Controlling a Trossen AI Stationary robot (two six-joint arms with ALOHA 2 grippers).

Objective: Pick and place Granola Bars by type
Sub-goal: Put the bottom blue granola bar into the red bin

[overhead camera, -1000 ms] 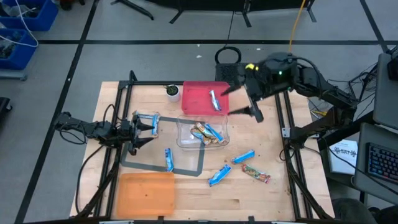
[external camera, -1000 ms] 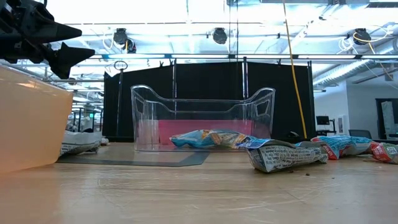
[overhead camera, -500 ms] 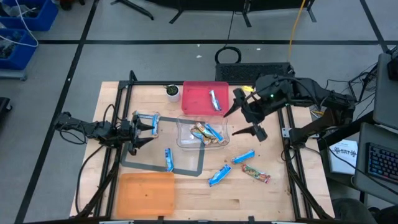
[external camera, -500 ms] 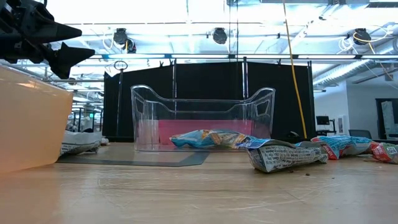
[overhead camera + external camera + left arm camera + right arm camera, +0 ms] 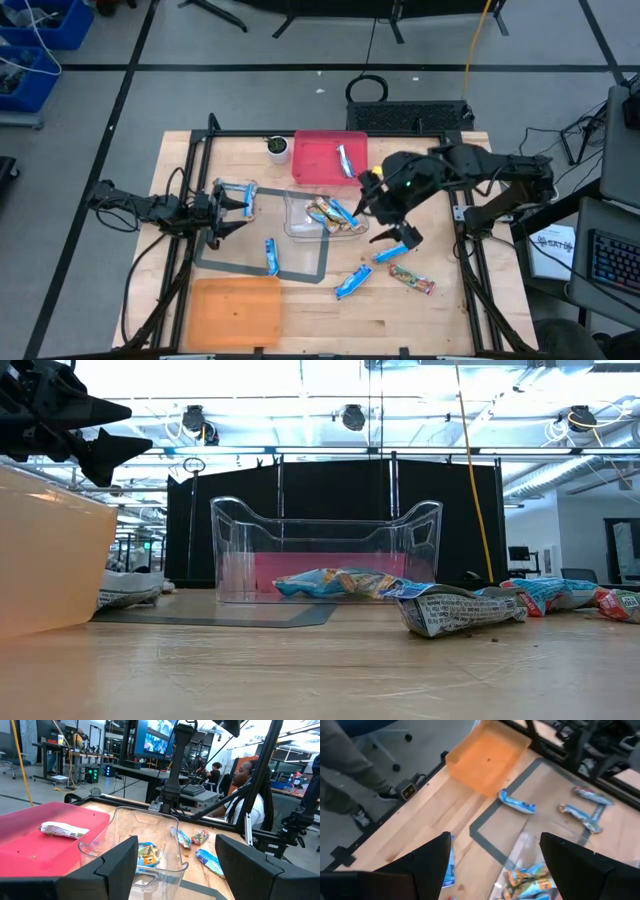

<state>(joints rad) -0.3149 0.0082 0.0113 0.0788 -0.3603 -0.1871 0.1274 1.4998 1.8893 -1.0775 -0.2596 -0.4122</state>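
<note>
- Right gripper (image 5: 385, 215) has swung from over the red tray (image 5: 312, 170) down and toward the worktop's middle; it now hangs at the clear bin's (image 5: 300, 222) 3 o'clock edge, above the loose bars. Jaws stand wide apart, nothing between them.
- Reading: one blue-and-white bar (image 5: 346, 161) lies in the red tray, so a drop there looks done and the arm is coming back for another pick.
- Nearest candidates, judged from the high view: blue bar (image 5: 391, 252) just at 5 o'clock of the gripper, red-and-green bar (image 5: 412, 279) further toward 5 o'clock, another blue bar (image 5: 352, 282) at 6 o'clock of the bin.
- Clear bin holds mixed bars (image 5: 332, 214), tan and blue together; sorting there not finished.
- Left gripper (image 5: 238, 208) has not moved over the last second: parked at the worktop's 9 o'clock side, jaws partly open and empty, with two blue bars (image 5: 238, 192) lying on the worktop just at its 12 o'clock.
- One more blue bar (image 5: 271, 256) lies on the grey mat (image 5: 300, 272) at 7 o'clock of the bin. Orange tray (image 5: 236, 312) shows no bars in it.
</note>
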